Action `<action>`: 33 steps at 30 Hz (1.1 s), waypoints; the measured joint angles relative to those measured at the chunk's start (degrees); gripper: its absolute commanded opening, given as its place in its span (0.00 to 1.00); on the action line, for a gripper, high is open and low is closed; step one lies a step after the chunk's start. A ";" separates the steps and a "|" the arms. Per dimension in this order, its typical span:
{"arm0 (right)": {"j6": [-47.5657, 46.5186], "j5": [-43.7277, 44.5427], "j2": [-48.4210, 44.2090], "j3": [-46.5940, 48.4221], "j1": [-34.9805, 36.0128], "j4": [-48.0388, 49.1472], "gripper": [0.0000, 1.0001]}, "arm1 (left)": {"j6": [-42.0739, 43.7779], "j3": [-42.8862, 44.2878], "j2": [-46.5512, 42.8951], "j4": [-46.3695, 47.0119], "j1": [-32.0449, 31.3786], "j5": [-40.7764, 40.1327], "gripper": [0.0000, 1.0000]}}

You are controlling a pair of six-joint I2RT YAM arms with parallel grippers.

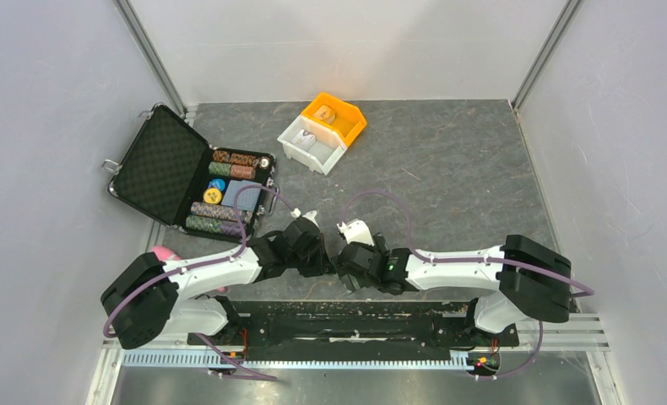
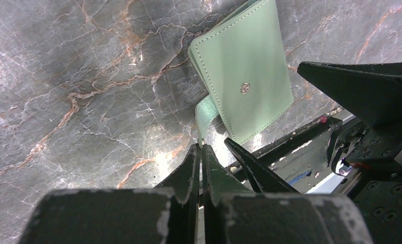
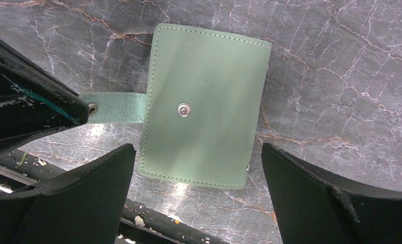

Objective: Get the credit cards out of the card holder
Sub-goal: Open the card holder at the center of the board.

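Although the overhead view shows both arms folded in over the middle of the bench's [image 1: 448, 169] near edge, with the left tool [image 1: 306, 226] and right tool [image 1: 352, 233] almost nose to nose, the card holder [image 2: 245, 66] is hidden beneath them there. No credit cards lie anywhere on the open stone. The black case [image 1: 157, 169] with its poker chips [image 1: 229, 164] sits at the left edge. An orange bin [image 1: 338, 114] and a white bin [image 1: 309, 145] stand towards the far edge. All of these are well apart from the work.

From the left wrist, the card holder lies flat on the bench, folded shut, its outer face and a snap stud [image 2: 245, 87] upward. Its side tab [image 2: 205, 114] runs down into the left tool's tips. These are pressed together and appear to be pinching the tab's end.

From the right wrist, the same closed panel fills the middle of the view. The right tool's fingers [image 3: 102, 183] stand wide apart, one on either side of the holder's near edge, and grip nothing. The unfastened tab stretches out sideways to the tip of the left tool.

No card shows in any view, and I cannot tell how many are inside. My reading is that the task is barely begun. The tab is undone and in hand, but the holder has yet to be opened, and every card remains to be drawn out.
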 measured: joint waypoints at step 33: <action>-1.11 6.03 -0.70 2.62 0.79 -3.67 0.75 | 0.02 -0.15 -0.17 -0.39 0.00 -0.13 0.02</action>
